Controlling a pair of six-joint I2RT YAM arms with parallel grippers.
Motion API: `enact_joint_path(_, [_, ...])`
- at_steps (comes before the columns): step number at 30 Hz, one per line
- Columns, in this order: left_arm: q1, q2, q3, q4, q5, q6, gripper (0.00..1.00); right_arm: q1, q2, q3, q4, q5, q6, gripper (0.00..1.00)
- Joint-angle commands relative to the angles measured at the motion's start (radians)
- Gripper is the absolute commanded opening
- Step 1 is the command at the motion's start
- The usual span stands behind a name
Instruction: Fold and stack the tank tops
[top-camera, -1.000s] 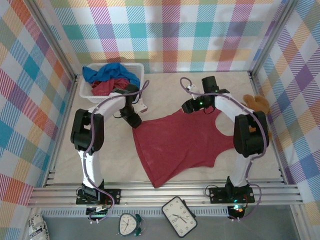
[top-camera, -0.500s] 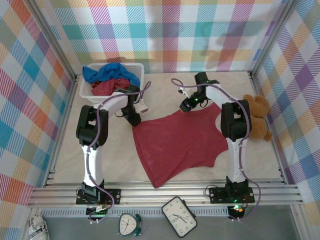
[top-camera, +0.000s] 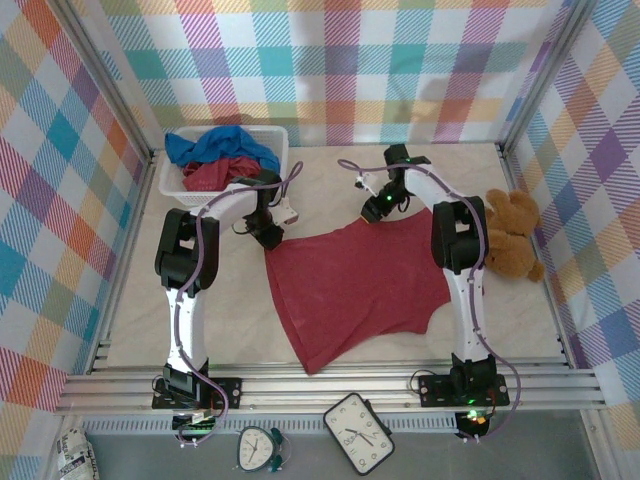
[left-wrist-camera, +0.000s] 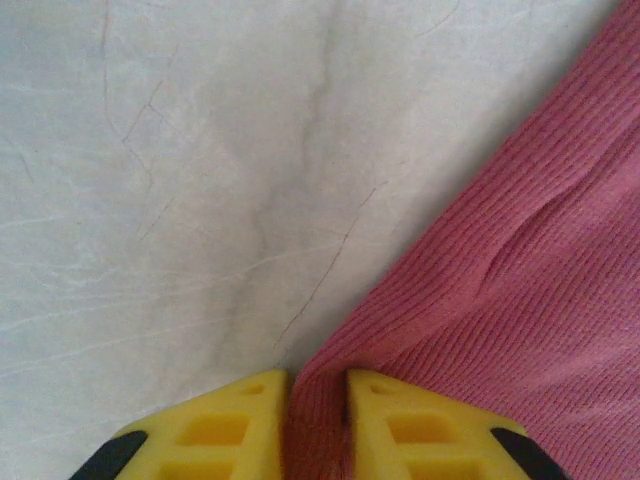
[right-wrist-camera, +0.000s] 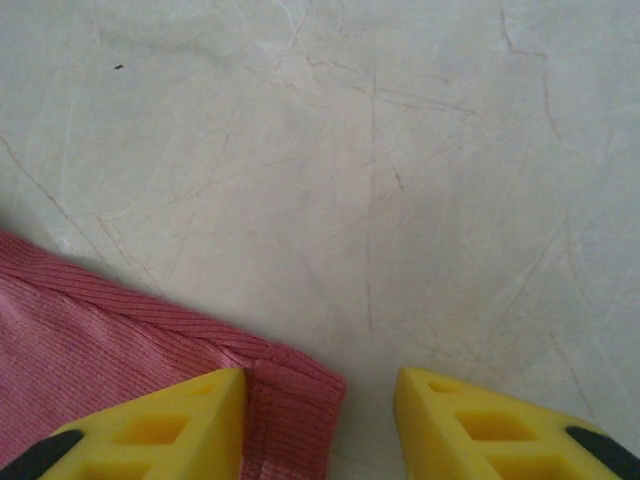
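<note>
Basket (top-camera: 172, 181) holds blue tank top (top-camera: 215, 147) and red tank top (top-camera: 213, 174).

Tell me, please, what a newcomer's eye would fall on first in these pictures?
A dark red tank top lies spread in the middle of the table: the left gripper pinches its far left corner, the right gripper stands open over its far right corner. A white basket at the far left holds blue cloth and red cloth; a teddy bear sits at the right edge.
</note>
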Motion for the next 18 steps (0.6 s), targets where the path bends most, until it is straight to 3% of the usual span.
enact_joint_path(1, [0.012,0.009,0.032,-0.034,0.007,0.001,0.19,0.013,0.039,0.041,-0.023,-0.003,-0.016,0.38])
enact_joint_path(8, [0.012,-0.003,0.056,-0.048,0.020,-0.015,0.03,0.023,0.025,0.047,0.013,-0.030,0.006,0.15])
enact_joint_path(18, [0.006,-0.113,-0.006,-0.052,0.052,-0.059,0.02,0.023,-0.153,-0.160,0.216,-0.045,0.048,0.07])
